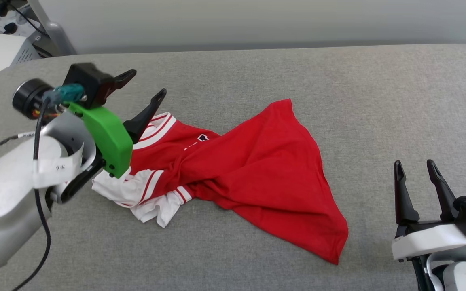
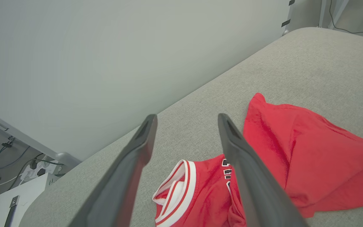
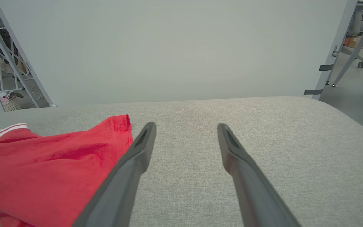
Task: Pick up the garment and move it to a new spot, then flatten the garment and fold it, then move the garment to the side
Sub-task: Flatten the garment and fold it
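Observation:
The garment (image 1: 253,178) lies crumpled on the grey padded table, a red T-shirt with white sleeves bunched at its left end and a striped collar (image 2: 175,186). My left gripper (image 1: 146,83) hovers above the collar end, raised off the cloth, its jaws wide open and holding nothing. In the left wrist view the garment (image 2: 298,157) shows below and to the right of the open left gripper (image 2: 186,123). My right gripper (image 1: 417,169) stands open at the lower right, apart from the shirt's hem. The right wrist view has the garment (image 3: 55,167) left of the open right gripper (image 3: 186,129).
The grey table (image 1: 378,93) stretches wide to the right and behind the shirt. A pale wall runs along its far edge. White equipment with cables (image 1: 2,36) stands off the table's far left corner. Metal frame legs (image 3: 342,47) stand past the right end.

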Robot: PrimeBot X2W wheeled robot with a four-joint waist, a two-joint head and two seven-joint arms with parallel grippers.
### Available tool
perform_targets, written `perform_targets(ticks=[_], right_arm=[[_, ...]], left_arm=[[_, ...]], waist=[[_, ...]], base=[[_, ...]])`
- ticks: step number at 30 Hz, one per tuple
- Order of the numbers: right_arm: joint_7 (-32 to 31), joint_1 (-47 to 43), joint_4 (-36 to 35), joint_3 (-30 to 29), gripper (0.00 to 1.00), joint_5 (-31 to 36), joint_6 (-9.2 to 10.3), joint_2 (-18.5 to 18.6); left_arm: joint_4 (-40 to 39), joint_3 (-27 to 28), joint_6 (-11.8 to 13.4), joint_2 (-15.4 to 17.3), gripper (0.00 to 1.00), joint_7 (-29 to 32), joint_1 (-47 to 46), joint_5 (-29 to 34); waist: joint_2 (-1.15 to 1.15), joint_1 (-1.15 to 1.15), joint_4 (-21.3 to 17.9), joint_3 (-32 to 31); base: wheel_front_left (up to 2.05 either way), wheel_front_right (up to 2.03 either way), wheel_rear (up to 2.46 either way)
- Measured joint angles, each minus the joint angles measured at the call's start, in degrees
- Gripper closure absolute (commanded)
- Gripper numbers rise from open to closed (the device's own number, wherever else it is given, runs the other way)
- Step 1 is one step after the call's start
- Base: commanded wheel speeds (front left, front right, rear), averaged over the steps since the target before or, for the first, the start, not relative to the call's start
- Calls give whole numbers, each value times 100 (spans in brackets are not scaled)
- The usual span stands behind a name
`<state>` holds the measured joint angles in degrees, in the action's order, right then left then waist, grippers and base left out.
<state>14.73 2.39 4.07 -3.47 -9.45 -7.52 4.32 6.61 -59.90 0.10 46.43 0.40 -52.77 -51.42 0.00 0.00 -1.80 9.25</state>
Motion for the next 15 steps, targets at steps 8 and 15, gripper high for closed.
perform_targets(ticks=[8,15], right_arm=[[0,163,-2,38,0,-25,0,-13],[0,312,-13,48,0,-25,0,-14]], left_arm=[[269,-530,-580,-232,0,1746,-509,-476],[554,-1001,-712,-474,0,2819,-642,-873]], waist=[[0,0,-145,170],[0,0,-272,409]], base=[[0,0,0],[0,0,0]])
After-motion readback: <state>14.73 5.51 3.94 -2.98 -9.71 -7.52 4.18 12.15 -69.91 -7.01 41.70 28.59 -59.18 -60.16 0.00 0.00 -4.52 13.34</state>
